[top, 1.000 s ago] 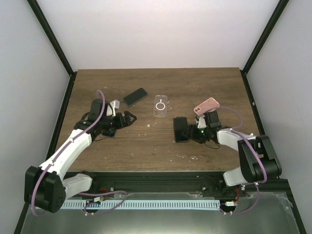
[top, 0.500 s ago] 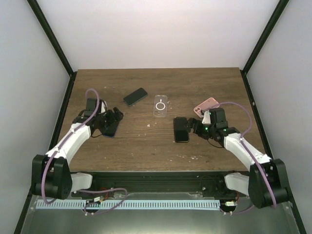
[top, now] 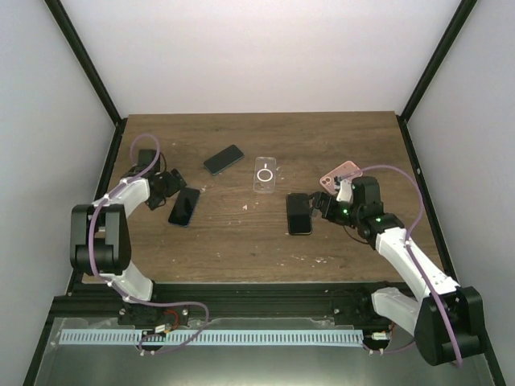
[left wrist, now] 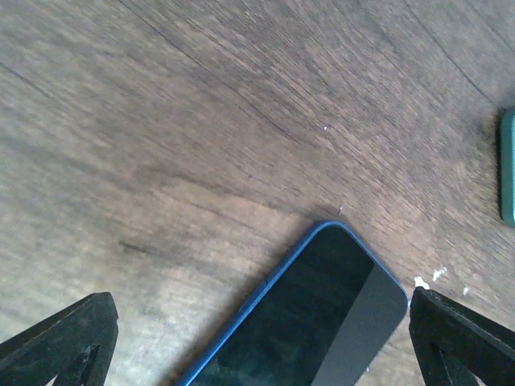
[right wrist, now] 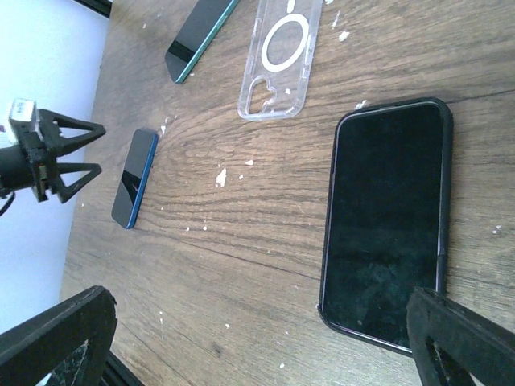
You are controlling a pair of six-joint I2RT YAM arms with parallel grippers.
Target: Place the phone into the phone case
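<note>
A black phone [top: 298, 213] [right wrist: 390, 221] with a dark rim around it lies face up right of centre. My right gripper [top: 320, 206] [right wrist: 261, 346] stands open just right of it, touching nothing. A clear phone case [top: 265, 174] [right wrist: 282, 60] with a white ring lies further back. A blue-edged phone [top: 184, 206] [left wrist: 322, 322] [right wrist: 134, 177] lies face up on the left. My left gripper [top: 170, 186] [left wrist: 261, 354] is open just left of it, fingers wide apart and holding nothing.
A green-edged phone [top: 223, 159] [right wrist: 197, 36] lies at the back centre-left, and its edge [left wrist: 508, 165] shows in the left wrist view. A pink case [top: 340, 173] sits behind my right gripper. The wooden table [top: 241, 241] is speckled with white flecks.
My left gripper has drawn back to the left, leaving the blue-edged phone uncovered on the table. My right gripper has opened wide beside the black phone, and its arm has lifted it higher.
</note>
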